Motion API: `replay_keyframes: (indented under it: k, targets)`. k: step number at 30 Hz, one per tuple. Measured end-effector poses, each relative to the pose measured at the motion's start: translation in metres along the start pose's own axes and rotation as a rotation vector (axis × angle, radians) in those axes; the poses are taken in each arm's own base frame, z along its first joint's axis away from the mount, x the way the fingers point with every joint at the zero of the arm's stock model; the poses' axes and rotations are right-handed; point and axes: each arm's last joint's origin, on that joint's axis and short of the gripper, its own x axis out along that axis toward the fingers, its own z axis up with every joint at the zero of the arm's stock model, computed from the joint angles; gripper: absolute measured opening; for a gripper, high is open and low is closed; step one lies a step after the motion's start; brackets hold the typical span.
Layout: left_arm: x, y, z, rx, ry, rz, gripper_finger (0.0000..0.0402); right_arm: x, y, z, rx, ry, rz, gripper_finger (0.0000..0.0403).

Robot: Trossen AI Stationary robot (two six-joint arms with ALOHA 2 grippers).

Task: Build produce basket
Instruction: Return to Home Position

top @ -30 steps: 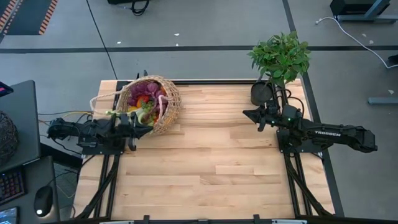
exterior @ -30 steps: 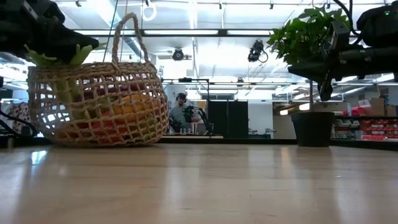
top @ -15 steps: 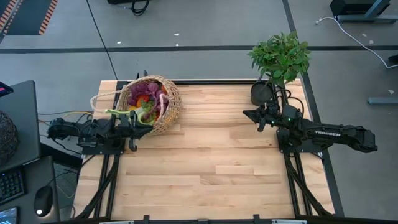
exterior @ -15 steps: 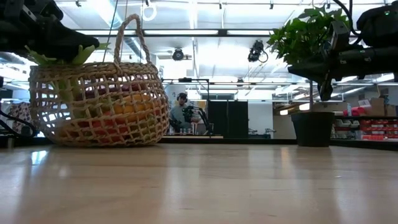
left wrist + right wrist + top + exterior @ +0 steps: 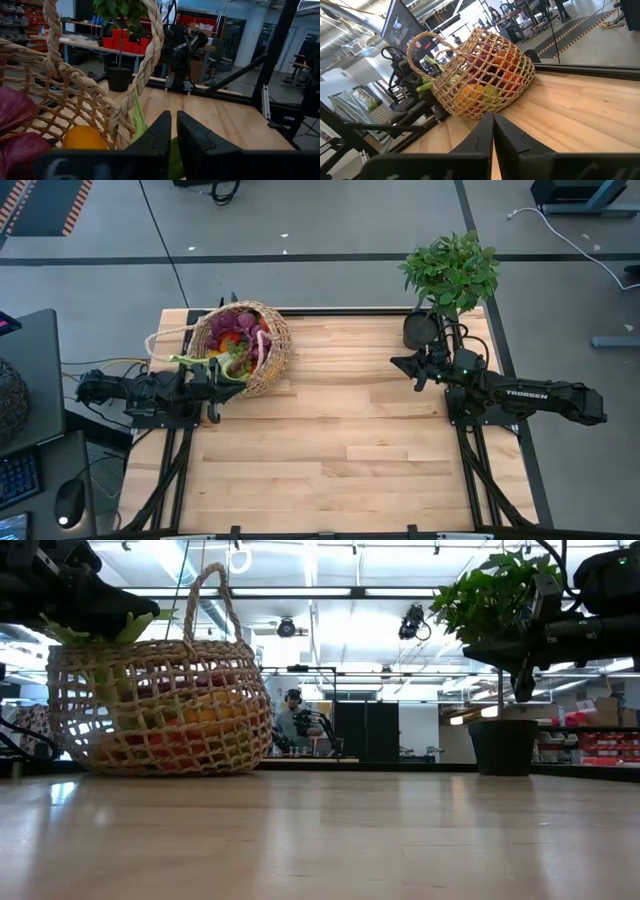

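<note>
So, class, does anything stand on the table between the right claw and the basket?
Nothing visible does: only bare table lies between the right claw and the basket. The potted plant stands off that line.

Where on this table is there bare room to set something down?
Bare wood runs between the basket and the potted plant, and across the near half of the table. It is crowded at the far left, where the left gripper sits by the basket, and far right, around the plant and right gripper.
</note>
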Motion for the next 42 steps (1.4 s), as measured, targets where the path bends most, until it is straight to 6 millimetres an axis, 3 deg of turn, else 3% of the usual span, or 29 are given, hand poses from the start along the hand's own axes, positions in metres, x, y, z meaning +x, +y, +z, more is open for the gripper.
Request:
replay_keyframes:
  k: [42]
  targets:
    - [0.0, 0.0002, 0.0001, 0.0, -0.001, 0.002, 0.0025, 0.0, 0.0, 0.0, 0.0, -0.001, 0.0, 0.0018]
